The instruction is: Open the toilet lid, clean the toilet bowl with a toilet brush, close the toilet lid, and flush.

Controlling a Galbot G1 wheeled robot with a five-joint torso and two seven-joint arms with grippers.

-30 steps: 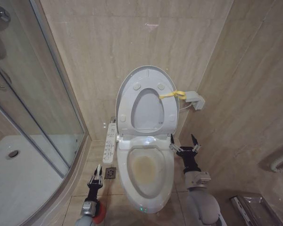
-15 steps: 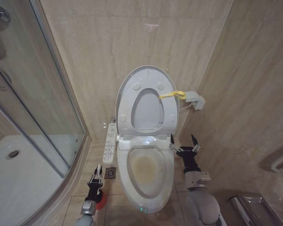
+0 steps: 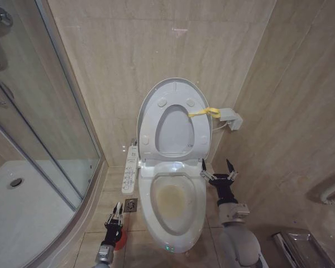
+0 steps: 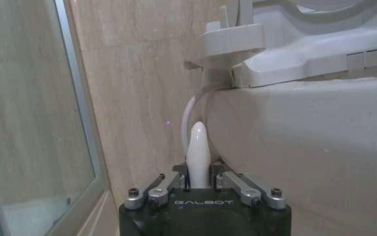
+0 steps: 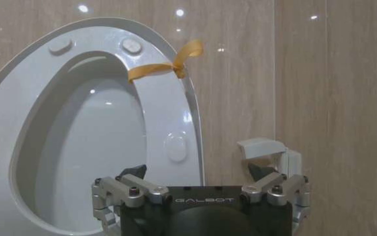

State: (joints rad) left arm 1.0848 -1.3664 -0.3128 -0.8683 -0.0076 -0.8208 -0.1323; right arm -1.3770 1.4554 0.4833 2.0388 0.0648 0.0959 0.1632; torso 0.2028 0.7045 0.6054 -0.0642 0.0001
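Left end effector point(image 4: 199, 183) clamping white toilet brush point(image 4: 198, 152)

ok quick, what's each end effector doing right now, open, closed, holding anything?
Left end effector: closed on the toilet brush handle, low beside the toilet bowl.
Right end effector: open, holding nothing.

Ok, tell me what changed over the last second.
The left gripper, shut on the toilet brush handle, moved toward the toilet bowl and slightly lower in the head view; less of the red holder shows beneath it. The right gripper stayed open beside the bowl, and the toilet lid stayed up against the wall.
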